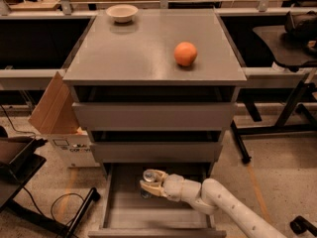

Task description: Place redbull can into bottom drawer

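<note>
Grey bottom drawer (131, 213) stands pulled out toward the camera, its shallow tray open to view below the two drawers above it. The cream-white arm (233, 209) enters from the lower right and reaches left across the open tray.

Pincer (148, 186): over the rear middle of the tray, just in front of the middle drawer's face. Its fingers are closed around the redbull can (148, 175).

Redbull can: upright in the grip and inside the drawer's outline, with its round silvery top showing above the fingers. The lower body is mostly covered by the fingers. Cannot tell whether its base touches the tray floor.

Middle drawer (156, 151) and top drawer (153, 115): both pushed in further than the bottom one, with plain grey fronts and a dark gap above each.

Left of the drawers a cardboard box (54, 114) sits on the floor, one flap raised and leaning toward the drawer unit. Black frame parts (25, 172) lie at lower left.

Table (129, 58): grey, flat top.
- Orange fruit (185, 53) at right of centre, resting on the top.
- White bowl (122, 13) at the far left corner, well apart from the fruit.

Behind the table are light wooden benches with metal rails. A black stand (277, 128) is on the floor to the right.
</note>
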